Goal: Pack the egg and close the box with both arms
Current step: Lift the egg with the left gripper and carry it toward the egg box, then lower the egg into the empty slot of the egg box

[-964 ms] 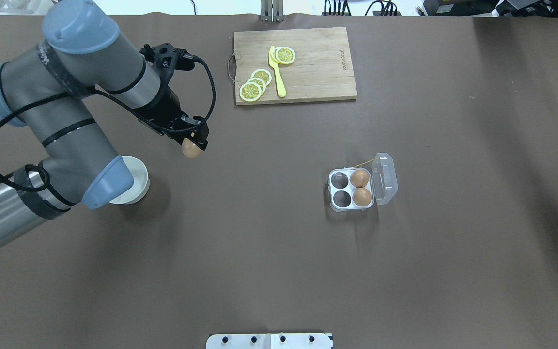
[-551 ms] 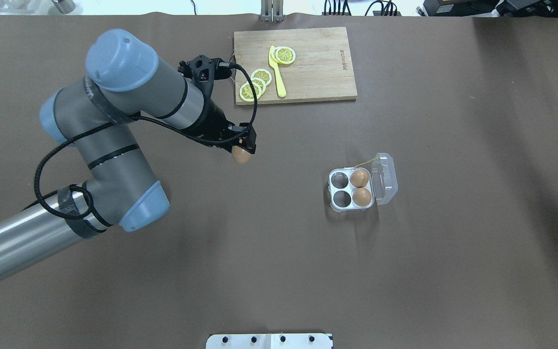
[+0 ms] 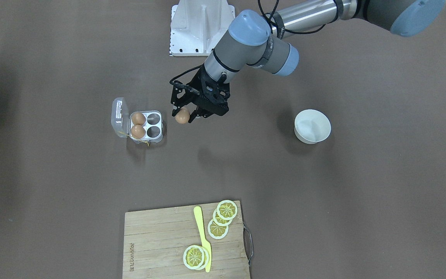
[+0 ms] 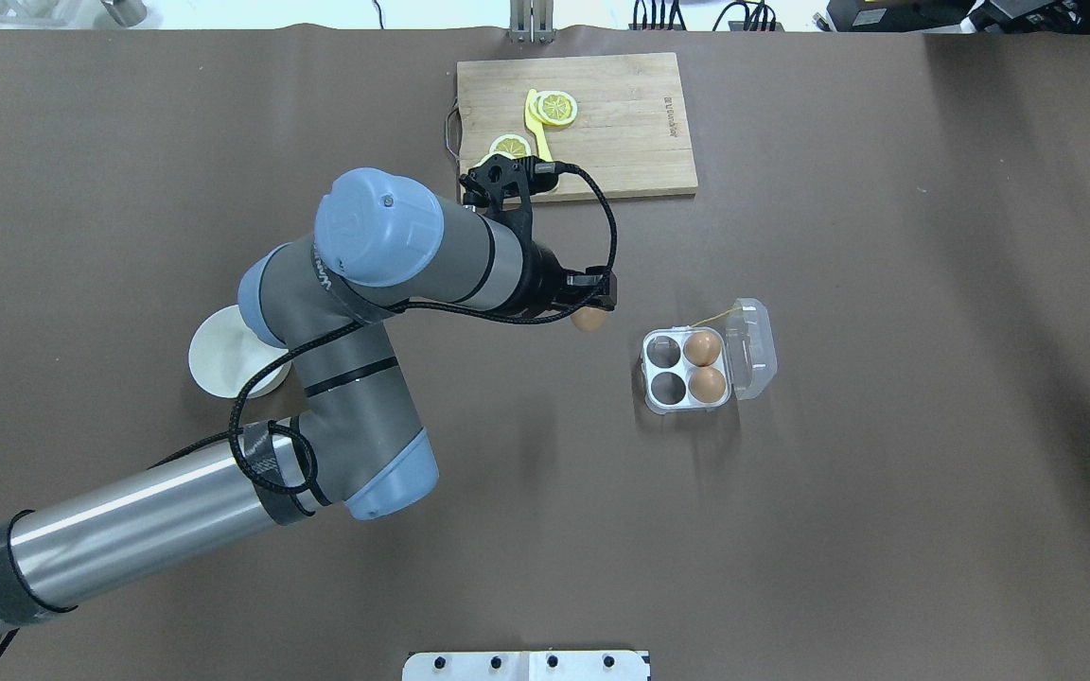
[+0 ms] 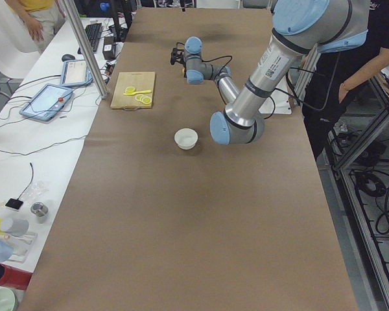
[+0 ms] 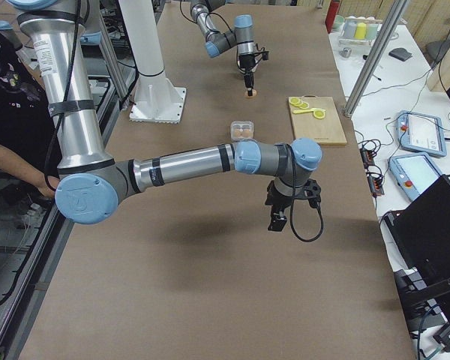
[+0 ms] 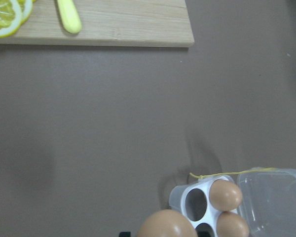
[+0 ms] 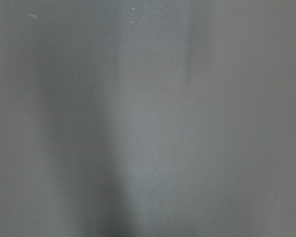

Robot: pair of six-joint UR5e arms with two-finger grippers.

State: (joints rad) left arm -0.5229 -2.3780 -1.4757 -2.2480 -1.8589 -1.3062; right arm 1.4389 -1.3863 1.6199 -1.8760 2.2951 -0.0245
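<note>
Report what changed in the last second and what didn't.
The left gripper, shut on the egg, carried it rightward in the overhead view, from beside the bowl to just short of the box. Nothing was grasped or released. The box, its two eggs and the cutting board stayed put.

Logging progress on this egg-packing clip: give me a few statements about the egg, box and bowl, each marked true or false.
1. The left tool grips an egg. True.
2. The box has its lid shut. False: the lid lies open to one side.
3. Two cells of the box hold eggs. True.
4. The gripped egg hangs directly over an empty cell. False: it is beside the box, short of it.
5. The white bowl holds an egg. False: it looks empty.
</note>
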